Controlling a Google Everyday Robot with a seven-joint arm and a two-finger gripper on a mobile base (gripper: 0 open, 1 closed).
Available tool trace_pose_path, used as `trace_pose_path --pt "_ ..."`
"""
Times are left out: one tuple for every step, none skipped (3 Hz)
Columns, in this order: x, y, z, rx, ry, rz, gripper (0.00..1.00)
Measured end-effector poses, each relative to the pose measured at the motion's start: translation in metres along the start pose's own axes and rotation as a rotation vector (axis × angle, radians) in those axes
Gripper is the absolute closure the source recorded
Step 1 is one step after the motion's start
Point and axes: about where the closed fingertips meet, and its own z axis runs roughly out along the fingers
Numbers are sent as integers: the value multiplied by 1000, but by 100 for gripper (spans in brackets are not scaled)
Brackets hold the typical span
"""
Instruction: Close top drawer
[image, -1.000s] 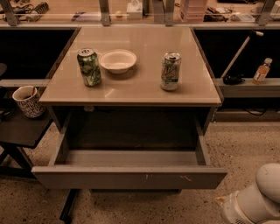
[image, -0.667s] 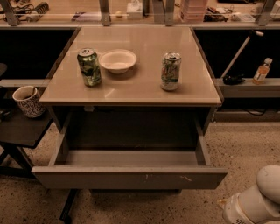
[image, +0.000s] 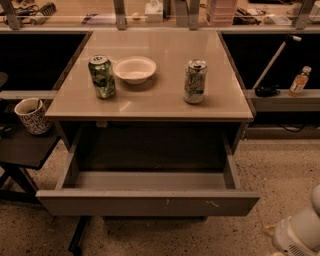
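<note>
While open, one top drawer (image: 147, 202); gripper (image: 294, 236) bottom-right.

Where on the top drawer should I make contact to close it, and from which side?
The top drawer stands pulled out and its front panel is plain, with no handle to pinch. Probably best to press flat on the panel's middle, coming from the front and pushing toward the table. The gripper sits at the lower right, apart from the drawer.

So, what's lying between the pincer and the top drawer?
Only bare speckled floor, seen in the camera view. The pincer sits at the bottom right corner, apart from the open top drawer.
</note>
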Motion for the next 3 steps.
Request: trace_pose_path --pt "49 -46 -19 -86 108 -72 0" --pt "66 -59 -43 -104 118 -93 0" --pt "66 -59 -43 -103 118 -94 0"
